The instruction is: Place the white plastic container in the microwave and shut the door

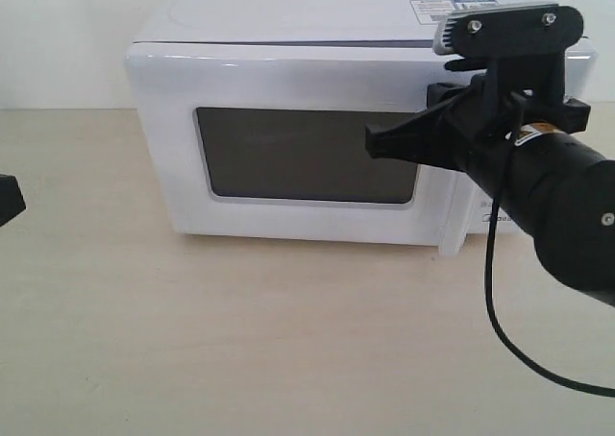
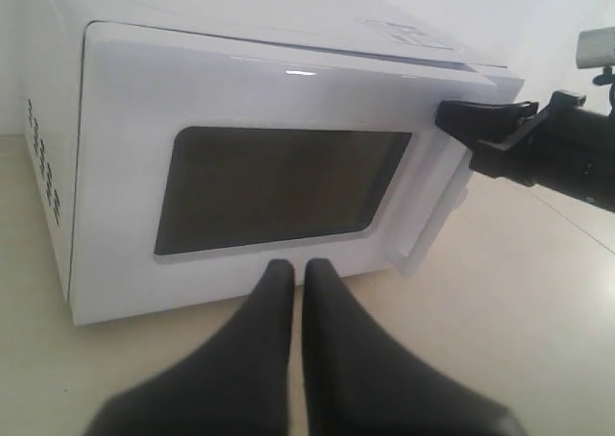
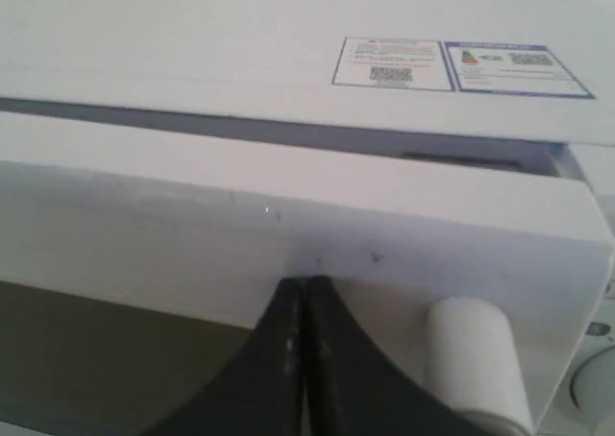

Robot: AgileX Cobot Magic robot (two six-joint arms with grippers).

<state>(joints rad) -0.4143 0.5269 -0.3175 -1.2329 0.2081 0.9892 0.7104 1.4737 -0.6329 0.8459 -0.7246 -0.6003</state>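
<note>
Door [image 1: 298, 157] covers microwave [image 1: 288, 18] opening, no way in; table [image 1: 240, 340] in frt free; R tool [image 1: 371, 141] at door.

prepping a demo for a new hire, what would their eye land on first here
The white microwave dominates the middle of the pale table, its dark-windowed door nearly shut with a thin gap along the top. The black right gripper, jaws shut, reaches in from the right and touches the door beside the white bar handle.

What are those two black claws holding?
Nothing. The left gripper and right gripper are shut, empty; the right touches the microwave door beside its handle.
</note>
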